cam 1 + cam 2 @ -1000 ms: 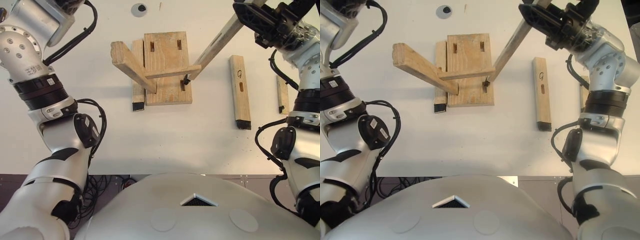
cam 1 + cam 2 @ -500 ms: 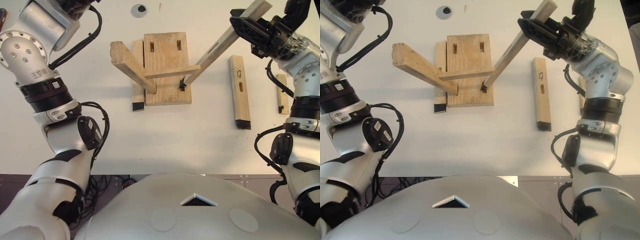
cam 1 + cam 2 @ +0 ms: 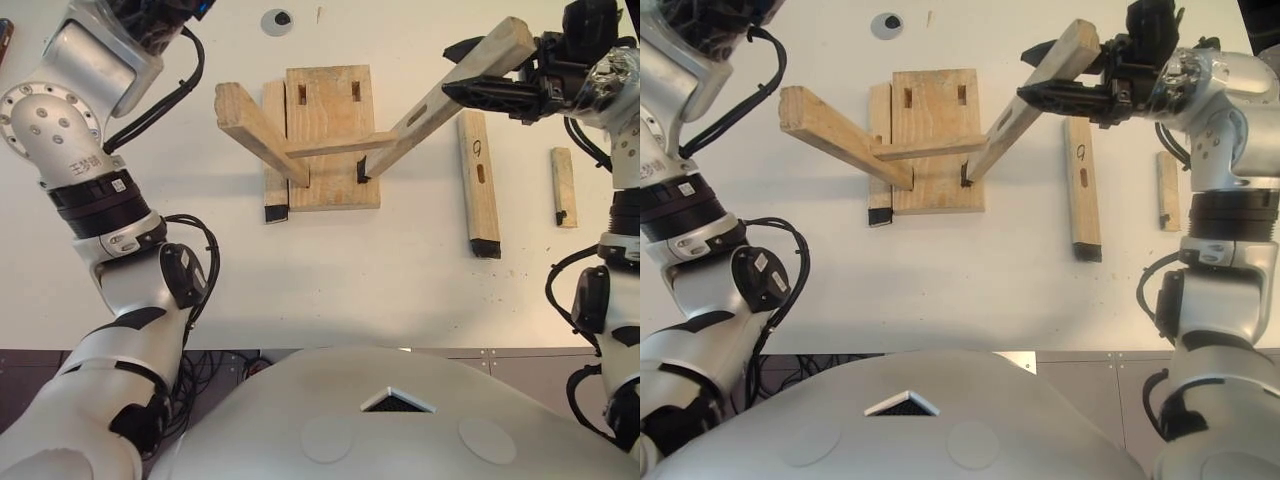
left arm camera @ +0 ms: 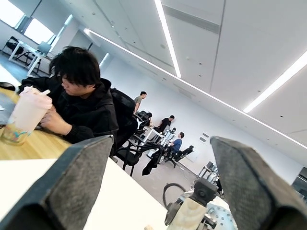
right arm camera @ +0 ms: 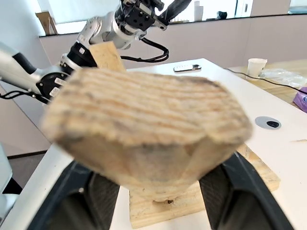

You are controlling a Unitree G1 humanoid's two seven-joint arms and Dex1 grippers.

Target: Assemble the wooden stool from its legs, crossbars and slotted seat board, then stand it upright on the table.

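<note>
The slotted seat board lies flat mid-table. One leg leans up from its left side, its crossbar reaching toward a second leg but not yet joined to it. That second leg's foot sits at the board's right slot, and it tilts up to the right. My right gripper is shut on it near the top, with the leg's end wedged between the fingers. My left gripper is open, raised and pointing out into the room, holding nothing.
A third leg lies flat against the board's left edge. A loose leg with a slot lies to the right, and a short crossbar farther right. A round cable hole is at the back. The table's front edge is near.
My right gripper has swung left and down, tipping the held leg further over while its foot stays at the board. My left arm has sunk slightly.
</note>
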